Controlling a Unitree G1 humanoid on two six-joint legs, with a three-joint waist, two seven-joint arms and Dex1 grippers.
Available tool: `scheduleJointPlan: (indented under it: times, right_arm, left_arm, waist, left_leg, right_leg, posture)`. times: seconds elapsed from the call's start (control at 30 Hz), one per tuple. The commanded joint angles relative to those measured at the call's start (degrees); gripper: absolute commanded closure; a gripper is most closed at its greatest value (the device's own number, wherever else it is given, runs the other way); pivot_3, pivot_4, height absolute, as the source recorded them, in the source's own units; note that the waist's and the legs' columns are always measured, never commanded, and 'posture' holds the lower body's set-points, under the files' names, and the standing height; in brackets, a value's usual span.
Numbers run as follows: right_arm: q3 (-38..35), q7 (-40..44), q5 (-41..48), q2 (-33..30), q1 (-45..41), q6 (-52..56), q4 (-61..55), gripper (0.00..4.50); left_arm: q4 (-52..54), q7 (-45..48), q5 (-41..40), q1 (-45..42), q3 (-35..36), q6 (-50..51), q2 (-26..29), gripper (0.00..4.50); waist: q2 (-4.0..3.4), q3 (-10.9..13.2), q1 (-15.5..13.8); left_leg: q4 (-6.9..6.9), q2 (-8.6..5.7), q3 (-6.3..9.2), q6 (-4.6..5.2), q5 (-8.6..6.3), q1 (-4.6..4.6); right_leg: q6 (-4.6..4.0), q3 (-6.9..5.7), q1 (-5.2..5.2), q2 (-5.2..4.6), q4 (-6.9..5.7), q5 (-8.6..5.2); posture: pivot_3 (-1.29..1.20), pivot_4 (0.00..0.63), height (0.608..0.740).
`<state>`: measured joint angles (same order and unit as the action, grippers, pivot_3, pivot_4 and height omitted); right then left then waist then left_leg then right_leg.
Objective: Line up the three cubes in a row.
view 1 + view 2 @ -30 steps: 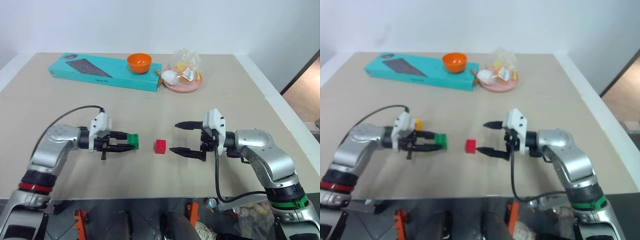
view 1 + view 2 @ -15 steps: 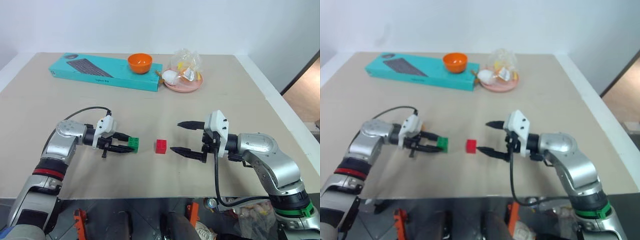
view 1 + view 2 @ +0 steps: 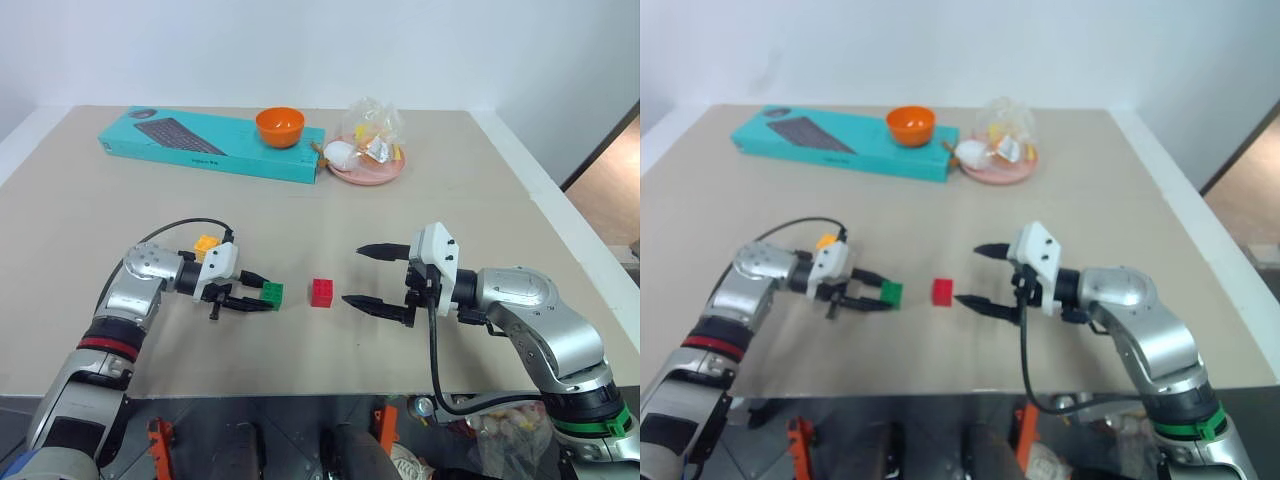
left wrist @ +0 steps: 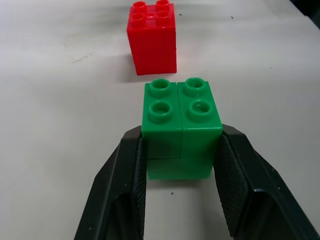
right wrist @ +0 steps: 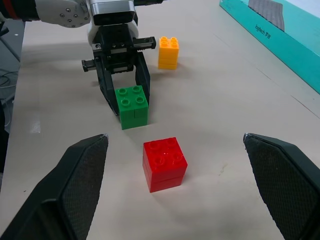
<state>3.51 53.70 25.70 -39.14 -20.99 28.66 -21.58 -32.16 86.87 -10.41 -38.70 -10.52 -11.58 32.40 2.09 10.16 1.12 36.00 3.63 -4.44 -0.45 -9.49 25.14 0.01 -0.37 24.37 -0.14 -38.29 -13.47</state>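
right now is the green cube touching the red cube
No, the green cube sits between the left fingers with bare table separating it from the red cube.

The green cube (image 4: pixel 181 125) sits upright, studs up, clamped between the left gripper (image 3: pixel 262 294) fingers, resting on the table. The red cube (image 3: pixel 322 292) stands studs up just past that gripper's tips, apart from the green one. The yellow cube (image 3: pixel 206 244) stands behind the gripper's wrist.

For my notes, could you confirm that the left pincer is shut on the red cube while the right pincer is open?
Not quite: the left pincer is shut on the green cube, as the left wrist view shows; the red cube stands free. The right pincer is open.
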Motion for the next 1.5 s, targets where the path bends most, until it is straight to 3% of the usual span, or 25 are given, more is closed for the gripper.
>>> scheduleJointPlan:
  times: [0.03,0.2,0.23,0.4,0.53,0.67,0.83,1.13,1.47,1.5]
  right_arm:
    - [-1.8,0.33,0.76,-0.63,-0.93,-0.68,-0.97,0.0]
    - [-1.3,0.67,0.49,-0.34,-1.55,-1.04,-0.12,0.0]
    - [-1.2,0.77,0.44,-0.31,-1.65,-1.16,0.08,0.0]
    - [-1.14,1.21,0.33,-0.15,-1.83,-1.58,0.56,0.0]
    - [-1.03,1.48,0.23,0.06,-1.62,-2.15,0.95,0.0]
    - [-0.95,1.92,0.21,0.06,-1.62,-2.71,1.64,0.0]
    - [-0.82,2.93,-0.13,-0.2,-2.0,-3.53,2.91,0.0]
    - [-0.23,4.3,-0.34,-0.08,-3.12,-3.79,4.48,0.0]
    - [-0.12,4.13,-0.88,0.02,-2.77,-3.83,4.73,0.0]
    - [-0.22,4.14,-0.93,-0.08,-2.68,-3.89,4.77,0.0]
  left_arm:
    - [-1.45,-0.37,1.7,-0.78,-0.2,-1.53,0.64,1.8]
    - [-1.7,-1.77,2.11,-1.24,0.5,-1.19,0.91,0.11]
    - [-1.18,-2.06,1.92,-1.07,0.81,-0.87,1.2,0.01]
    - [7.21,-3.79,-1.91,1.61,4.26,7.12,4.82,0.01]
    - [20.45,-11.88,-9.37,6.0,11.72,22.93,7.02,0.01]
    - [30.49,-23.17,-14.31,10.47,18.54,33.56,5.96,0.01]
    - [37.4,-38.61,-14.28,15.21,23.69,35.4,0.12,0.01]
    - [34.91,-58.54,-7.26,18.59,24.13,31.7,-8.76,0.01]
    - [28.52,-60.4,-5.2,17.32,20.63,31.89,-9.23,0.01]
    - [28.06,-60.47,-5.17,17.22,20.45,32.14,-9.32,0.26]
  waist:
    - [0.0,0.0,0.03]
    - [0.0,0.0,0.01]
    - [0.0,0.0,0.01]
    - [0.0,0.0,0.15]
    - [-0.01,0.01,0.14]
    - [-0.01,0.01,0.14]
    - [-0.01,0.01,0.1]
    - [0.0,0.0,-0.02]
    - [0.0,0.0,-0.04]
    - [0.0,0.0,-0.03]
  left_leg:
    - [0.02,0.0,0.0,0.0,0.0,-0.01]
    - [0.08,0.02,0.0,0.0,0.0,0.03]
    - [0.08,0.02,0.0,0.0,0.0,0.03]
    - [0.08,0.04,0.0,0.01,0.0,0.03]
    - [0.07,0.13,0.02,0.01,0.0,0.01]
    - [0.11,0.17,0.04,0.01,0.0,0.02]
    - [0.18,0.13,0.02,0.01,0.0,-0.05]
    - [0.31,0.13,0.01,0.04,0.02,-0.05]
    - [0.31,0.09,-0.02,0.04,0.02,-0.05]
    - [0.31,0.09,-0.02,0.04,0.02,-0.05]
  right_leg:
    - [0.0,0.01,0.0,0.01,0.0,0.02]
    - [0.0,0.0,0.01,0.0,0.0,0.05]
    - [0.0,0.01,0.01,0.0,0.0,0.05]
    - [0.01,0.02,0.02,0.02,-0.01,0.05]
    - [-0.02,0.0,0.01,0.04,-0.04,0.03]
    - [0.04,0.03,0.0,-0.07,-0.05,0.04]
    - [0.12,0.09,-0.09,-0.15,-0.05,0.09]
    - [0.13,0.23,-0.13,-0.15,-0.05,0.23]
    - [0.06,0.22,-0.11,-0.13,-0.04,0.27]
    - [0.06,0.22,-0.11,-0.13,-0.04,0.27]
  posture:
    - [0.0,0.15,0.74]
    - [0.0,0.15,0.74]
    - [0.0,0.15,0.74]
    - [0.0,0.15,0.74]
    - [0.0,0.15,0.74]
    - [0.0,0.15,0.74]
    - [0.0,0.15,0.74]
    - [0.0,0.15,0.74]
    - [0.0,0.15,0.74]
    - [0.0,0.15,0.74]
